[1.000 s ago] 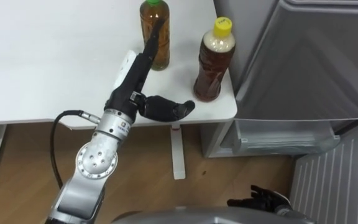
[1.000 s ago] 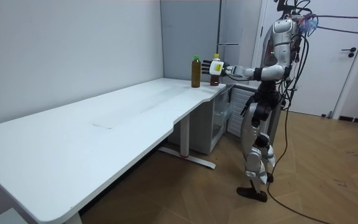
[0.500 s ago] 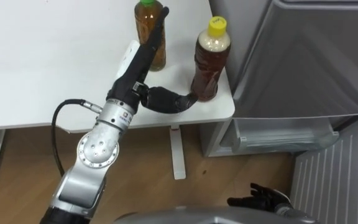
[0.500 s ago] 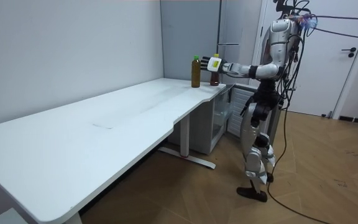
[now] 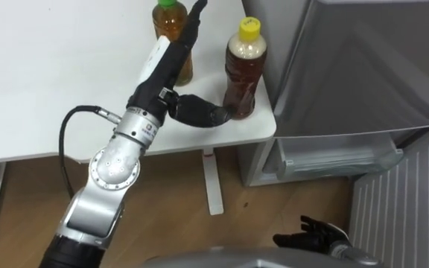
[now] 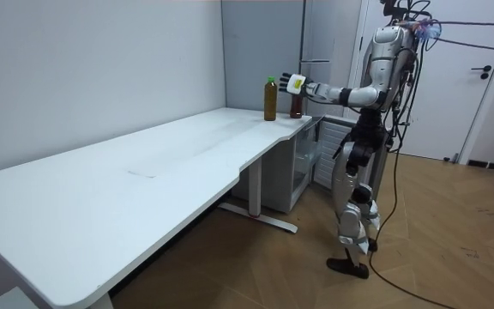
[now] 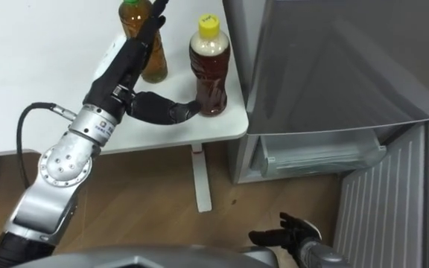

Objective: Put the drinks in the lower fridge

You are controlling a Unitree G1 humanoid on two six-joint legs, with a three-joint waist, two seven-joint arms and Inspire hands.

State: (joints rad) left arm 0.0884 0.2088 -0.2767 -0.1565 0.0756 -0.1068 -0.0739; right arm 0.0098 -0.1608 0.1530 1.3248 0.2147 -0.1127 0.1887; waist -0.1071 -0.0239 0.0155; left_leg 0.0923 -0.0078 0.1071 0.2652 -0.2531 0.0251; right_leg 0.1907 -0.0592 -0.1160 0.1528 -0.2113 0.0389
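Two drink bottles stand at the white table's (image 5: 51,82) right corner: a green-capped one (image 5: 168,22) and a yellow-capped one (image 5: 243,71) of brown drink. My left hand (image 5: 159,63) reaches out over the table between them. It is open, its straight fingers (image 5: 194,18) lie along the green-capped bottle's right side, and its thumb (image 5: 203,115) stretches to the yellow-capped bottle's lower part. My right hand (image 5: 313,235) hangs low by my side, fingers relaxed and holding nothing. In the room view I stand at the table's end beside the fridge, left arm (image 6: 328,91) held out.
A grey fridge (image 5: 363,67) stands just right of the table corner. Its lower compartment (image 5: 337,158) is open, with the ribbed white door (image 5: 404,208) swung out at the lower right. Wooden floor (image 5: 21,208) lies below the table edge.
My left hand has pushed further forward between the bottles. Its thumb, which hung before the table edge, has come against the yellow-capped bottle. The head camera's view has shifted slightly.
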